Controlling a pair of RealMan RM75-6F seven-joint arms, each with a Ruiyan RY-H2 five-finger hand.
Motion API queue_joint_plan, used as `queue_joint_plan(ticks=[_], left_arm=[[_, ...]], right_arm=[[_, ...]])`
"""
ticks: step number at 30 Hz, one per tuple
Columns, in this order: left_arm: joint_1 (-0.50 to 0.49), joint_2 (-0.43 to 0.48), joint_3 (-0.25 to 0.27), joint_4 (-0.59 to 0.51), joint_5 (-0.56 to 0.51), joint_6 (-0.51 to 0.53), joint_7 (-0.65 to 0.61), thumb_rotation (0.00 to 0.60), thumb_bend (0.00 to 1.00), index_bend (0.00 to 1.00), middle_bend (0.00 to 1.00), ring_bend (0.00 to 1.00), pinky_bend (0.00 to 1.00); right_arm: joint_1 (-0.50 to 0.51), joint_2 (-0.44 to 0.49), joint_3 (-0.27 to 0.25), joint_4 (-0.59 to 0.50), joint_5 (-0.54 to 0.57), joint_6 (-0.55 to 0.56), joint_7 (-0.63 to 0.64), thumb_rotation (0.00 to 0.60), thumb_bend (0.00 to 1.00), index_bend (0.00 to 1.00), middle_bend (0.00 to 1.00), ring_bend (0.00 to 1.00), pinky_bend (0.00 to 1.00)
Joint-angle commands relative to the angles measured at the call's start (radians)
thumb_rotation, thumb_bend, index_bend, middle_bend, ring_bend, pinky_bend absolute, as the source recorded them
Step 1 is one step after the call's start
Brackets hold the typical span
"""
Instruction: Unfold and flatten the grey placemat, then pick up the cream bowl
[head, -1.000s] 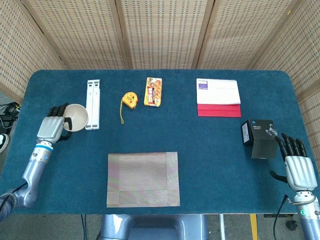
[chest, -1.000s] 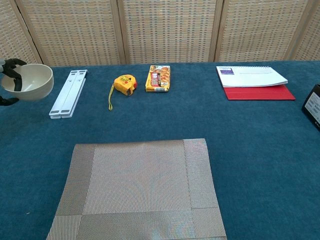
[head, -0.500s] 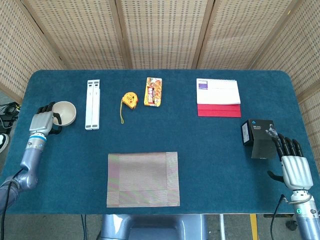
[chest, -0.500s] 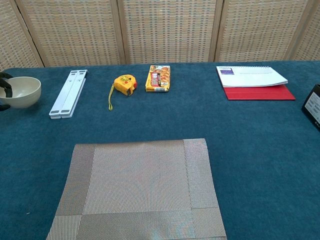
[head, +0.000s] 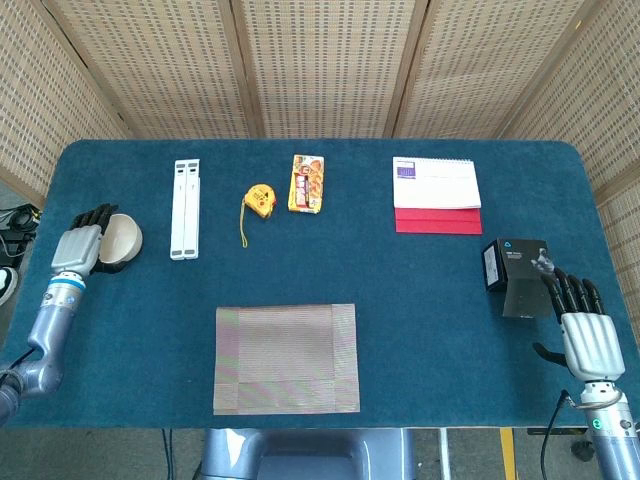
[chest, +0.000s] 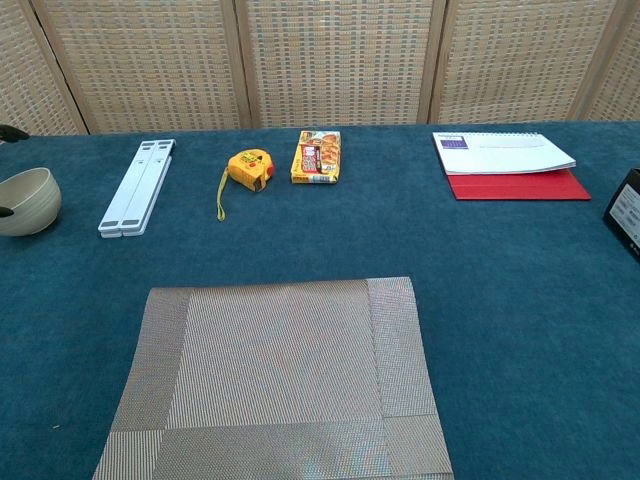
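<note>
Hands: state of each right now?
Left hand: holding the bowl at the table's left edge.
Right hand: open, fingers spread, holding nothing, beside the black box.

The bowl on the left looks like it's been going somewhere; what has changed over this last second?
The left hand, holding the cream bowl, has carried it further out toward the table's left edge and turned it onto its side. The right hand has stayed practically still beside the black box. The grey placemat, tape measure and notebook lie as before.
</note>
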Motion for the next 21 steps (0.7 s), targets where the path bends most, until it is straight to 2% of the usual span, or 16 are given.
queue_joint_plan(ticks=[1,7,11,18,21], left_arm=[[0.052,0.088,0.016,-0.106,0.092,0.120,-0.072,0.600,0.24,0.00,0.00,0.00,0.00],[0.096,0.183,0.053,-0.266,0.213,0.264,-0.083,0.600,0.24,0.01,0.00,0.00,0.00],[0.099,0.217,0.140,-0.354,0.398,0.347,-0.075,0.600,0.24,0.15,0.00,0.00,0.00],[0.081,0.128,0.307,-0.334,0.697,0.450,-0.061,0.600,0.24,0.34,0.00,0.00,0.00],[0.074,0.079,0.344,-0.301,0.764,0.478,-0.054,0.600,0.25,0.36,0.00,0.00,0.00]], right_arm=[[0.000,0.002,0.000,-0.001,-0.001,0.000,0.002,0.600,0.00,0.04,0.00,0.00,0.00],[0.000,0.005,-0.001,-0.005,-0.005,0.003,0.008,0.600,0.00,0.04,0.00,0.00,0.00],[0.000,0.006,-0.001,-0.006,-0.004,0.002,0.008,0.600,0.00,0.04,0.00,0.00,0.00],[0.000,0.005,0.002,-0.002,0.004,-0.001,0.010,0.600,0.00,0.04,0.00,0.00,0.00],[0.001,0.006,0.003,0.000,0.007,-0.003,0.011,0.600,0.00,0.04,0.00,0.00,0.00]])
